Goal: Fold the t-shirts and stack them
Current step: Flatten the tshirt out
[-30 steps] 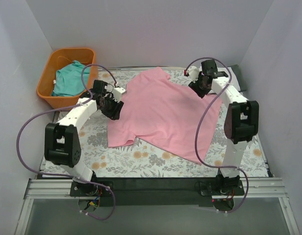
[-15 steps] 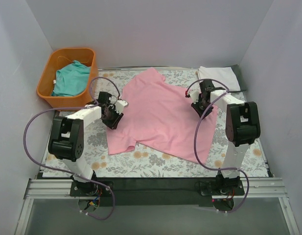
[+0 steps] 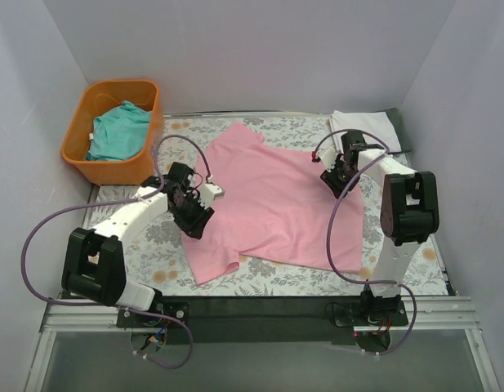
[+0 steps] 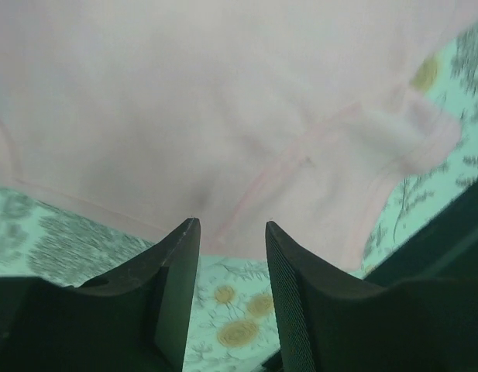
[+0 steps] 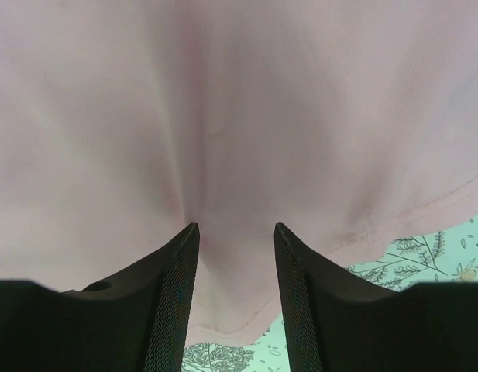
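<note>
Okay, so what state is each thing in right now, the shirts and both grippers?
Pink cloth t-shirt: spread out, unfolded.
Teal cloth shirt: crumpled in the orange plastic basket.
White cloth shirt: folded, far right corner.
Left gripper: open, over the pink shirt.
Right gripper: open, over the pink shirt.

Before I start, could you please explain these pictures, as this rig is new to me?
Two robot arms stand side by side. The wide picture looks down from above and behind; the other two come from wrist cameras, showing each arm's fingers. A pink shirt lies spread on the floral cloth, a folded white shirt far right, a teal shirt in the basket. The left gripper and right gripper sit at the pink shirt, jaws apart, seemingly holding nothing.
</note>
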